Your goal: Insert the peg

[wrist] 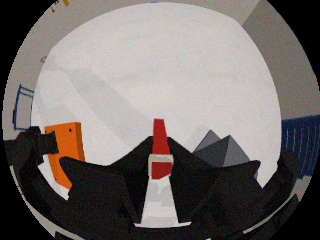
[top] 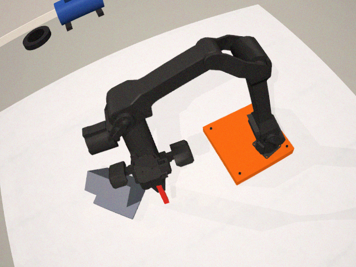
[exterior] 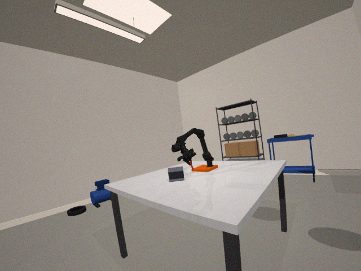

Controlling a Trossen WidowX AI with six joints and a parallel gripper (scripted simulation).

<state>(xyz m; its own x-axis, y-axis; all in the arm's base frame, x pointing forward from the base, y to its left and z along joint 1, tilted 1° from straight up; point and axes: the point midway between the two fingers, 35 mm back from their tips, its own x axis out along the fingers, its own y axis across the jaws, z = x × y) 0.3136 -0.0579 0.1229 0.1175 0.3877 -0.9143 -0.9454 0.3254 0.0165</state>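
The red peg [top: 163, 195] [exterior: 191, 165] [wrist: 158, 137] is held between the fingertips of my gripper [top: 158, 186] [exterior: 190, 162] [wrist: 159, 140], which is shut on it. The peg is tilted, its free end pointing down and away from the wrist, and it looks flat-sided. The grey-blue sloped panel block [top: 112, 198] [exterior: 176, 174] [wrist: 237, 151] stands on the table beside the peg, at the left of it in the top view and at the right in the wrist view. The peg is apart from the block. The hole cannot be made out in any view.
The orange base plate [top: 227, 143] [exterior: 201, 168] [wrist: 65, 150] carries the arm's base and lies on the white table [top: 201, 238] [exterior: 210, 189]. The arm arches over between plate and block. Off the table are a blue tank [top: 80, 10] and a black ring [top: 37, 37] on the floor.
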